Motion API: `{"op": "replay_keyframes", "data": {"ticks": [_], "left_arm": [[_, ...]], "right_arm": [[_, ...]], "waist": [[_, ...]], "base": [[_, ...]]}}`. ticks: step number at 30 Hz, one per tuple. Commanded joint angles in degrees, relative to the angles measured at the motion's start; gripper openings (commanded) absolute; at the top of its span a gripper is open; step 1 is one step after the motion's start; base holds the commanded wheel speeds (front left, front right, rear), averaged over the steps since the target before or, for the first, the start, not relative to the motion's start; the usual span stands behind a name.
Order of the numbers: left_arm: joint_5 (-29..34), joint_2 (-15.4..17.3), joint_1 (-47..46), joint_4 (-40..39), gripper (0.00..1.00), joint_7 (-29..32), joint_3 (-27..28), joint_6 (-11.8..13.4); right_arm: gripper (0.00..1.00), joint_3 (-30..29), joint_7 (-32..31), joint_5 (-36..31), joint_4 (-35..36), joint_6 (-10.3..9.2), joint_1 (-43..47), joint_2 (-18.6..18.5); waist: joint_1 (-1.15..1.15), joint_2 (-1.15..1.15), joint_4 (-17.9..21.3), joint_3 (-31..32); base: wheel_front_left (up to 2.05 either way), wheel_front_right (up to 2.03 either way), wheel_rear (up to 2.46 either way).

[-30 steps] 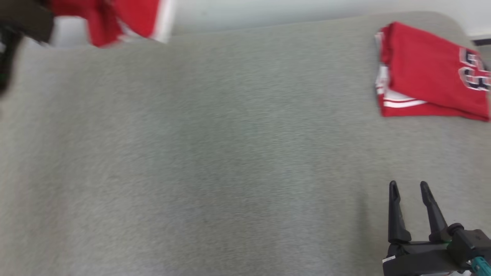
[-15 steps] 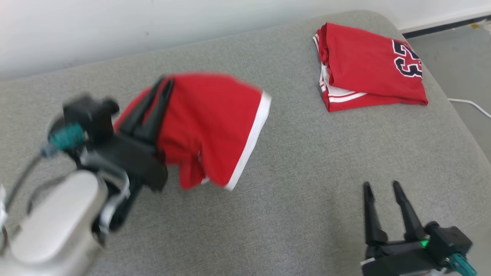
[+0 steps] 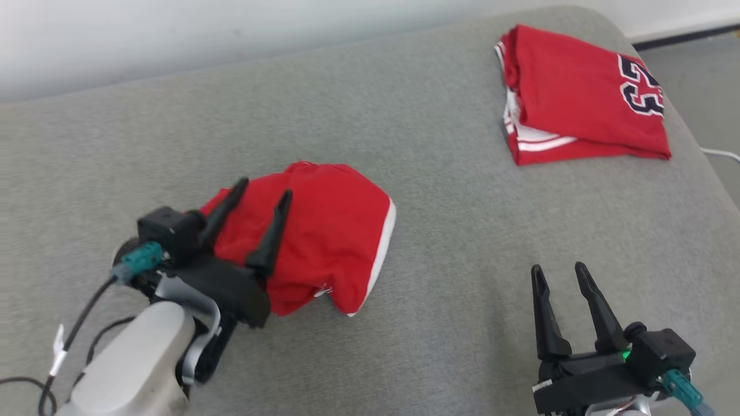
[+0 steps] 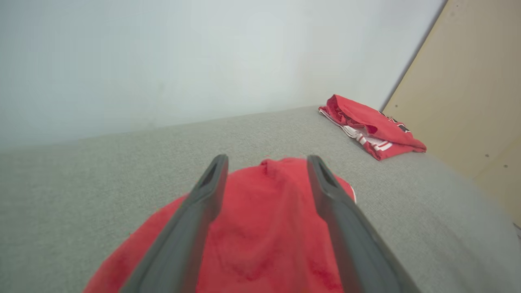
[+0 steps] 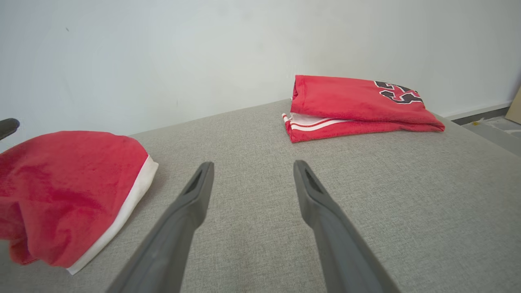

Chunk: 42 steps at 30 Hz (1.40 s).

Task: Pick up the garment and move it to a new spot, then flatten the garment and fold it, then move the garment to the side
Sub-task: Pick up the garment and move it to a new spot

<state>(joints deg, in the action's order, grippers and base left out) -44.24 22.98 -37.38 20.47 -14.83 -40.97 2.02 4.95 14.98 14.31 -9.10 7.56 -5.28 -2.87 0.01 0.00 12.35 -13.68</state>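
While the left pincer stands released, the garment lies crosswise, hem rightward.

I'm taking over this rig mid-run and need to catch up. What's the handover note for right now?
Left gripper: open, fingers spread over the crumpled red garment, gripping nothing.
Right gripper: open, over bare grey cushion, holding nothing.
Garment: bunched mid-cushion; a folded red jersey lies at the far right corner.
Done, apparently: garment set down at its spot.
Left: flatten, fold, move aside.
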Motion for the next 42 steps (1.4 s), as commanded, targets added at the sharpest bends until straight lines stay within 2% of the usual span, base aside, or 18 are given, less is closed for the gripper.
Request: {"op": "replay_keyframes", "data": {"ticks": [1, 8, 13, 18, 20, 29, 42], "left_arm": [[1.18, 0.25, 0.02, -0.23, 1.00, -0.30, 0.90, 0.33], [8.71, 1.34, 7.24, -8.32, 1.00, -0.38, 12.68, 2.88], [13.01, 1.51, 17.14, -14.67, 1.00, -0.39, 21.15, 4.40], [15.85, -0.25, 27.80, -18.66, 1.00, -0.40, 28.83, 4.92], [16.34, -0.72, 29.88, -18.92, 1.00, -0.40, 30.08, 4.88], [21.02, -5.82, 41.66, -19.52, 1.00, -0.40, 36.65, 1.82], [27.21, -11.61, 42.97, -16.68, 1.00, -0.41, 40.69, -2.72]], "right_arm": [[1.00, -0.04, 0.26, -0.57, -0.06, -0.14, 0.78, -0.02], [1.00, -1.41, 0.26, -3.18, 1.21, -0.14, 2.16, -0.03], [1.00, -2.62, 0.26, -4.94, 2.04, -0.14, 3.39, -0.04], [1.00, -3.82, 0.26, -5.78, 2.22, -0.14, 4.99, -0.02], [1.00, -3.80, 0.26, -5.95, 2.27, -0.14, 5.43, -0.02], [1.00, -3.43, -0.72, -5.81, 3.21, -0.14, 8.90, -0.03], [1.00, -1.60, -0.24, -4.43, -0.29, -0.14, 9.59, -0.03]], "waist": [[-0.01, 0.00, -2.93, 2.80], [-0.01, 0.00, -8.00, 7.60], [-0.01, 0.00, -11.03, 10.64], [-0.01, 0.00, -13.12, 13.02], [-0.01, 0.00, -13.44, 13.44], [-0.01, 0.00, -15.31, 14.40], [-0.01, 0.00, -15.30, 14.10]], "base": [[0.00, 0.00, 0.00], [0.00, 0.00, 0.00], [0.00, 0.00, 0.00], [0.00, 0.00, 0.00], [0.00, 0.00, 0.00], [0.00, 0.00, 0.00], [0.00, 0.00, 0.00]]}}
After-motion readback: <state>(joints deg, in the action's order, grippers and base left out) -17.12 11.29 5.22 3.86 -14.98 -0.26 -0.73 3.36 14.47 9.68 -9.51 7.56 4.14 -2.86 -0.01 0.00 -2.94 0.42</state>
